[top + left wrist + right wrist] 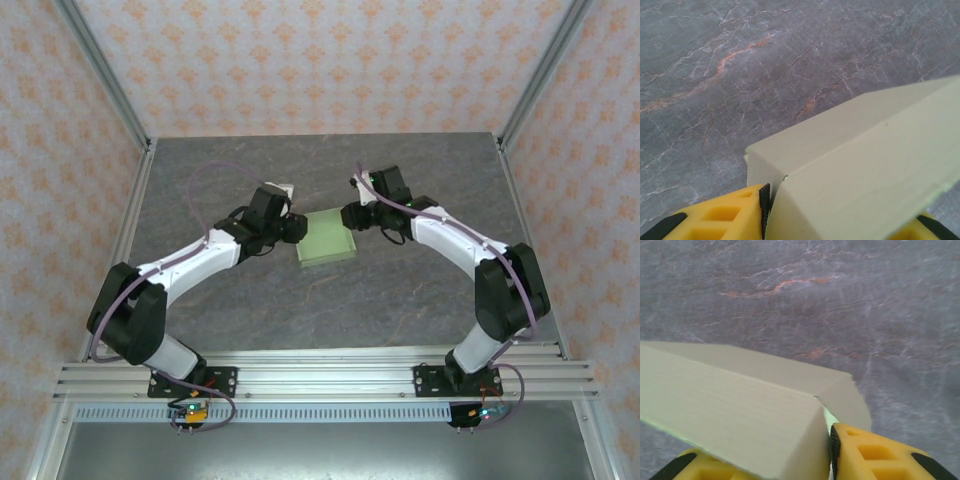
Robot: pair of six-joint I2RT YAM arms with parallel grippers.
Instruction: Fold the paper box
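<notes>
The paper box (pixel 327 238) is a pale green flat box in the middle of the grey table, held off the surface between both arms. My left gripper (pixel 297 228) grips its left end. In the left wrist view the box (pixel 865 165) sits between the yellow fingers (pixel 725 217), the black pad pressing its end flap. My right gripper (pixel 350 215) grips the right end. In the right wrist view the box (pixel 740 405) lies between the fingers (pixel 870 455), and a loose end flap (pixel 850 402) stands beside the pad.
The stone-patterned table (pixel 400 290) lies under the box on all sides. A small white bracket is fixed to the left wrist. Metal frame posts (pixel 105 80) and patterned walls enclose the back and sides.
</notes>
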